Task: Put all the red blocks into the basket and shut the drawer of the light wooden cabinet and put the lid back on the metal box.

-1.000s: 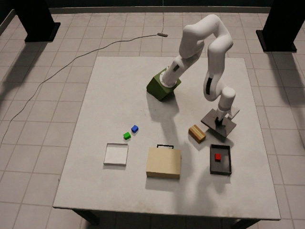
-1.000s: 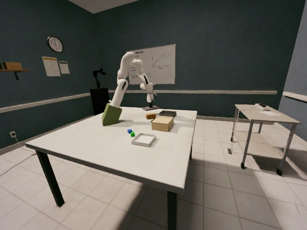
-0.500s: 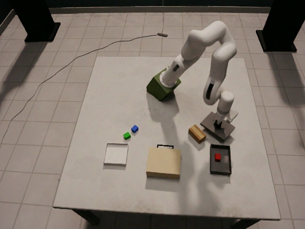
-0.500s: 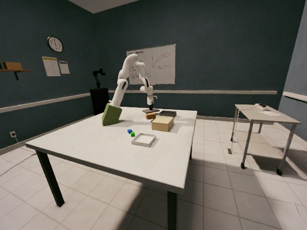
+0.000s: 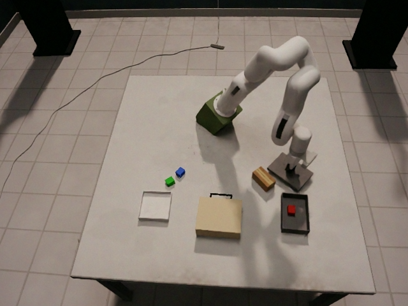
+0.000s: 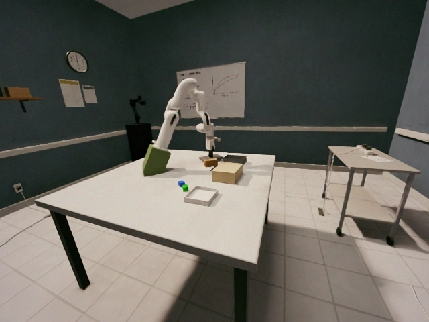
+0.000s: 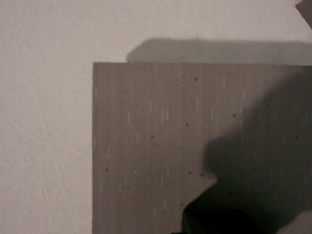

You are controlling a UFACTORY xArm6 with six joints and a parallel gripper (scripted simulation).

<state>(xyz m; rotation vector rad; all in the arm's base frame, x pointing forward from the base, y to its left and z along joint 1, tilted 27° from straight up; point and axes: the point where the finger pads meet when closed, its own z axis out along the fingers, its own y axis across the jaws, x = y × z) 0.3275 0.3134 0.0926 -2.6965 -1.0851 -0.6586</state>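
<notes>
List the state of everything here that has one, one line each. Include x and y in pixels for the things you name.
Tool (image 5: 290, 169) (image 6: 210, 153) (image 7: 221, 224): shut on the lid.
Lid (image 5: 298, 181) (image 6: 204, 159) (image 7: 146, 146): off the metal box.
Metal box (image 5: 296, 225) (image 6: 235, 159): open, red block (image 5: 291, 210) inside.
Cabinet drawer (image 5: 220, 194): looks shut; its front is hidden.
Basket (image 5: 153, 220) (image 6: 196, 201): empty.
</notes>
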